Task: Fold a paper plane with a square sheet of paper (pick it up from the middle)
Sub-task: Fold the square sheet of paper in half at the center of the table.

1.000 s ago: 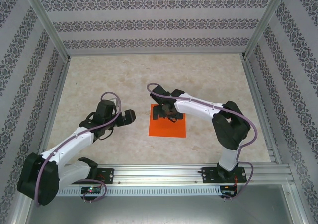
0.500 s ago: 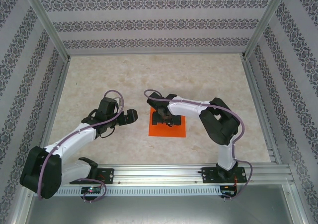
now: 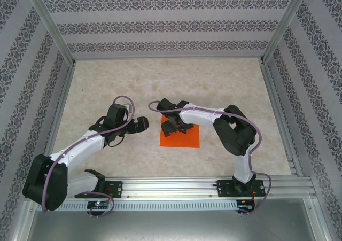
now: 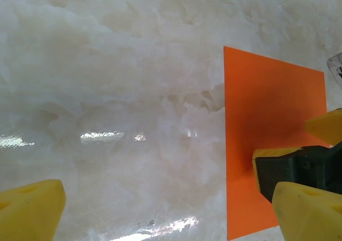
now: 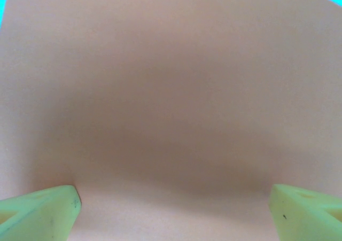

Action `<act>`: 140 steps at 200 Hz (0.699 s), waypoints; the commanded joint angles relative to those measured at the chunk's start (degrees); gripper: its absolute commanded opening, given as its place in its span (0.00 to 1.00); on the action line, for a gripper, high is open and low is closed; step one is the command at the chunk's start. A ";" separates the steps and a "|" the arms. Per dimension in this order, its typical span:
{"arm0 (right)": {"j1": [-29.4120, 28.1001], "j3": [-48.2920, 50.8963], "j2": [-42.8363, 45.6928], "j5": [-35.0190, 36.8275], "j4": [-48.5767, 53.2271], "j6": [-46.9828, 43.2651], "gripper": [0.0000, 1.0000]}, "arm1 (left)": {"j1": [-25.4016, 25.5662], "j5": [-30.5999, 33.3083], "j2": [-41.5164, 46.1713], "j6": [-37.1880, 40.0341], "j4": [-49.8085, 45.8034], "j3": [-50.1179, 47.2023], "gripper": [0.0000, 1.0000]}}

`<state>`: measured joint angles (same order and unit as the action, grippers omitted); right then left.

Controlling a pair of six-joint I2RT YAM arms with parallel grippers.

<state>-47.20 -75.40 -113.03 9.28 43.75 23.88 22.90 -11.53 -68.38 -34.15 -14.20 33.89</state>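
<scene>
Your top view is bright and evenly lit, with only soft, faint shadows on the table (image 3: 214,80) around the square sheet of paper (image 3: 186,140). In your left wrist view, white glare streaks lie on the glossy table left of the sheet, and the yellow fingers (image 4: 29,209) of the left gripper (image 4: 168,215) are blurred. Your right wrist view shows the sheet washed-out, with a broad soft shadow across its middle.

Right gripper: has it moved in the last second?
Yes. The right gripper turned and moved down toward the square sheet of paper, which stayed put.
</scene>
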 commanded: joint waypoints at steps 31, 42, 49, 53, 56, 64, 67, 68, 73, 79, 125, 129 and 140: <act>-0.13 -1.68 4.23 2.42 5.75 5.09 0.95 | -0.56 0.01 -2.25 1.51 0.66 3.06 1.00; 0.63 -1.26 5.91 1.42 5.39 10.57 0.95 | -0.50 -0.07 -2.91 1.08 0.89 3.41 1.00; 0.99 -0.55 6.90 0.06 4.50 14.07 0.95 | -0.50 -0.44 -3.39 0.81 1.15 3.58 1.00; 1.26 -0.13 7.28 -0.72 3.91 15.91 0.95 | -0.54 -0.74 -3.68 0.71 1.33 3.75 1.00; 1.32 0.33 7.55 -1.22 3.29 17.25 0.95 | -0.49 -0.99 -3.95 0.60 1.43 3.84 1.00; 1.32 1.44 8.31 -2.45 0.98 19.72 0.95 | -0.56 -1.72 -4.62 0.52 1.51 4.22 1.00; 1.32 1.87 8.42 -2.85 -0.02 20.37 0.95 | -0.53 -1.82 -4.84 0.44 1.54 4.43 1.00; 1.32 1.98 8.43 -2.95 -0.31 20.57 0.95 | -0.50 -1.91 -4.92 0.42 1.54 4.47 1.00; 1.26 2.53 8.53 -3.33 -1.39 21.62 0.95 | -0.49 -2.16 -5.26 0.36 1.53 4.70 1.00; 1.45 2.71 8.20 -3.54 -1.90 22.80 0.95 | -0.53 -2.40 -5.66 0.32 1.58 4.93 1.00; 2.33 1.78 4.23 -4.05 -0.71 26.25 0.94 | -0.48 -3.08 -6.50 1.19 -0.21 5.78 1.00; 2.45 1.68 3.87 -4.11 -0.56 26.51 0.94 | -0.40 -3.01 -6.46 1.15 -0.22 5.62 1.00; 2.29 1.55 3.49 -3.42 -0.47 26.70 0.94 | -0.48 -2.98 -6.48 0.98 -0.09 5.26 1.00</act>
<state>-45.23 -74.19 -107.96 6.48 44.18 47.20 22.90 -13.67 -75.07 -33.89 -14.17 38.24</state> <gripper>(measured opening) 0.944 0.999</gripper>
